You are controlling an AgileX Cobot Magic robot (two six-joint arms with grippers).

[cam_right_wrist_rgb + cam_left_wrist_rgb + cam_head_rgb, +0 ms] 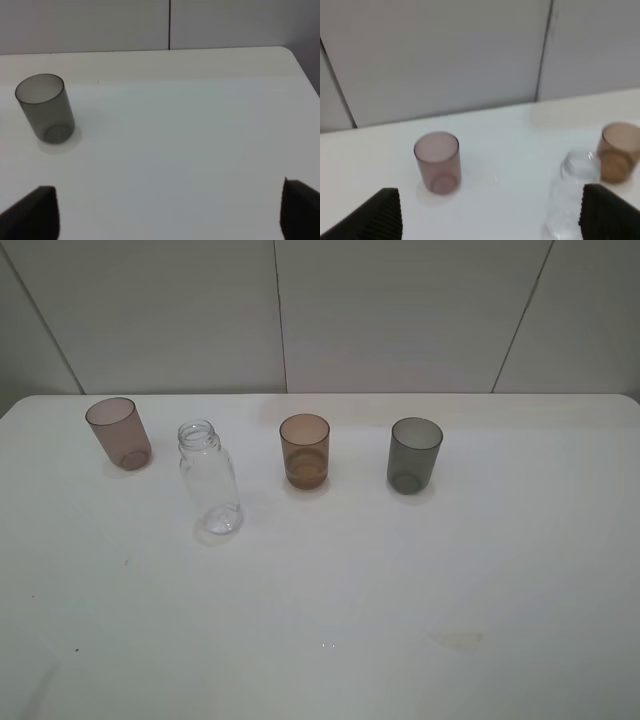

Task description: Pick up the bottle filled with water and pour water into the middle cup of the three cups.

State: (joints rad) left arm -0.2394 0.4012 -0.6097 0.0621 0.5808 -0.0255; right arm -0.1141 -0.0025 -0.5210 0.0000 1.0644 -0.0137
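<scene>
The clear uncapped bottle (210,478) stands upright on the white table (400,580), between the pinkish-mauve cup (118,433) and the amber middle cup (304,451). The dark grey cup (414,455) stands to the right. Neither gripper shows in the exterior high view. In the left wrist view my left gripper (492,220) is open and empty, short of the mauve cup (437,162), the bottle (570,200) and the amber cup (618,152). My right gripper (167,215) is open and empty, short of the grey cup (45,108).
The three cups stand in a row near the table's back edge, before a grey panelled wall (400,310). A faint yellowish stain (457,639) lies on the table at the front right.
</scene>
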